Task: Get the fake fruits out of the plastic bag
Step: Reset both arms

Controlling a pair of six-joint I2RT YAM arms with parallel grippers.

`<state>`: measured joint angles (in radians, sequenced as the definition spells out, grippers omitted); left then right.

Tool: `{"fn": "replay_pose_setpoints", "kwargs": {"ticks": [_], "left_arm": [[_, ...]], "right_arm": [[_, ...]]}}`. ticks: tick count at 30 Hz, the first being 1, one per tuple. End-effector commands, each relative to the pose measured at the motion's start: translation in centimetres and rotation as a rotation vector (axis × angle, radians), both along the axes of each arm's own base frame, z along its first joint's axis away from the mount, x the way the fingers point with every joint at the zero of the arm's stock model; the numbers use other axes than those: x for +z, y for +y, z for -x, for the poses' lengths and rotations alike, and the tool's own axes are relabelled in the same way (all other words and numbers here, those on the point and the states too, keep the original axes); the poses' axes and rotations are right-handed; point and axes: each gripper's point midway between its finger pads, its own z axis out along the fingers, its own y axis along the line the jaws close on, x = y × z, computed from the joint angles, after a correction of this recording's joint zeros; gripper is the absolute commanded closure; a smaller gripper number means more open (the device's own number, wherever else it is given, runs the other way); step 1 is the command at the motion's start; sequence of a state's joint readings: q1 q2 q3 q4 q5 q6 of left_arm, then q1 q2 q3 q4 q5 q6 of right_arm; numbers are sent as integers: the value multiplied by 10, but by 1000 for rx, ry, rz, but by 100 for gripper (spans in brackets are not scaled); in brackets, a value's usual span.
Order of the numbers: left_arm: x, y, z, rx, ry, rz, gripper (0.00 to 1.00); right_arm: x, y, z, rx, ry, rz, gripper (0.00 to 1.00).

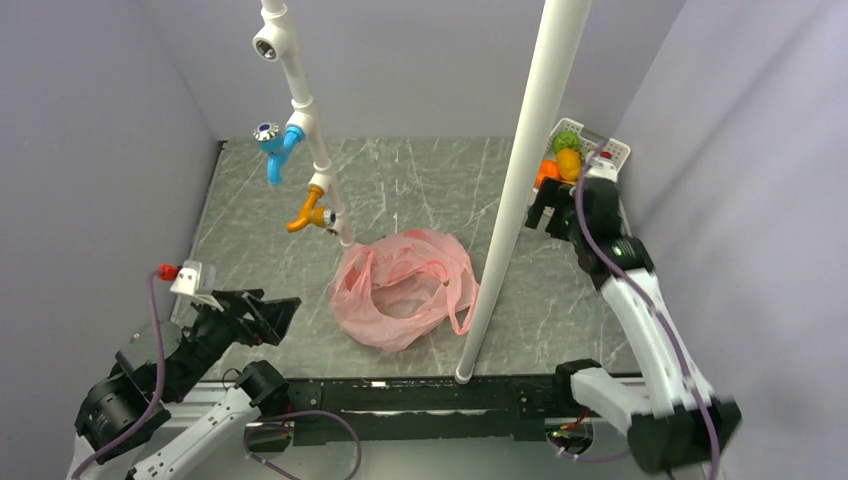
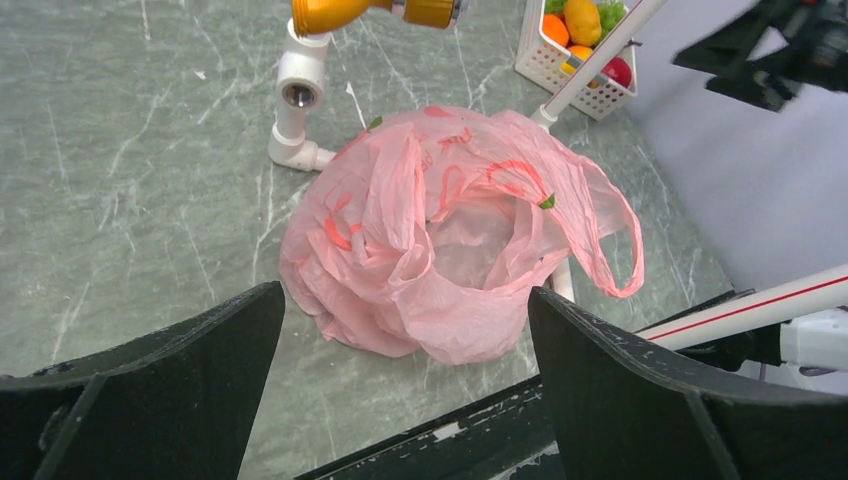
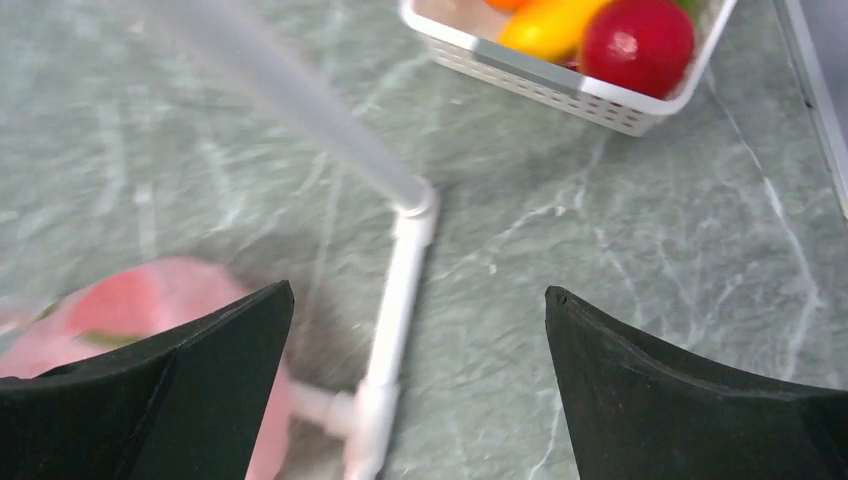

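The pink plastic bag [image 1: 405, 290] lies crumpled in the middle of the table, its mouth gaping upward [image 2: 450, 240]. No fruit shows inside it. The fake fruits sit in a white slotted basket [image 1: 612, 150] at the far right: a green one, an orange one [image 2: 556, 28], a yellow-orange one [image 3: 550, 25] and a red one [image 3: 637, 45]. My left gripper [image 1: 278, 312] hovers open near the front left, its jaws wide and empty, pointing at the bag [image 2: 405, 295]. My right gripper [image 1: 543, 208] hangs open and empty just in front of the basket [image 3: 417, 290].
A tall white pole [image 1: 520, 180] rises from the front edge right of the bag. A white pipe stand [image 1: 318, 160] with a blue tap [image 1: 275, 145] and an orange tap [image 1: 308, 215] stands behind the bag. Grey walls close in the left, back and right sides.
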<state>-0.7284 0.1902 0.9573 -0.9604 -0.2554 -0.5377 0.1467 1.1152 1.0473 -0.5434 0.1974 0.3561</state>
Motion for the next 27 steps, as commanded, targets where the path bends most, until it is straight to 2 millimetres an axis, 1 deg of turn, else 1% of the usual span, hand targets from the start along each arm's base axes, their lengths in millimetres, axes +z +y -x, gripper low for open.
{"fn": "replay_pose_setpoints", "kwargs": {"ticks": [1,3,6,8,10,13,15,19,22,23,25,27], "left_arm": [[44,18,2,47,-155,32,1],[57,28,2,78,-198,25,1],[82,39,5,105,-275,24,0],[96,46,8,119,-316,28,1],[108,51,12,126,-349,38,0],[118,57,15,141,-376,52,1],[120,63,16,160,-385,50,1],[117,73,15,212,-376,46,1],[114,72,14,209,-375,45,1],[113,71,14,210,-373,42,1],[111,69,13,205,-360,36,1],[109,67,12,199,-348,34,1]], "right_arm": [[40,16,61,81,-116,-98,0],[64,20,86,128,-196,-128,0],[110,37,122,280,-364,-169,0],[135,43,145,343,-466,-189,0],[156,37,161,324,-547,-200,0],[180,31,178,313,-630,-198,0],[189,29,186,311,-658,-192,0],[192,22,192,278,-680,-195,0],[194,15,197,239,-728,-201,0],[191,13,198,226,-740,-198,0],[187,11,200,224,-763,-188,0],[188,10,202,225,-785,-177,0]]}}
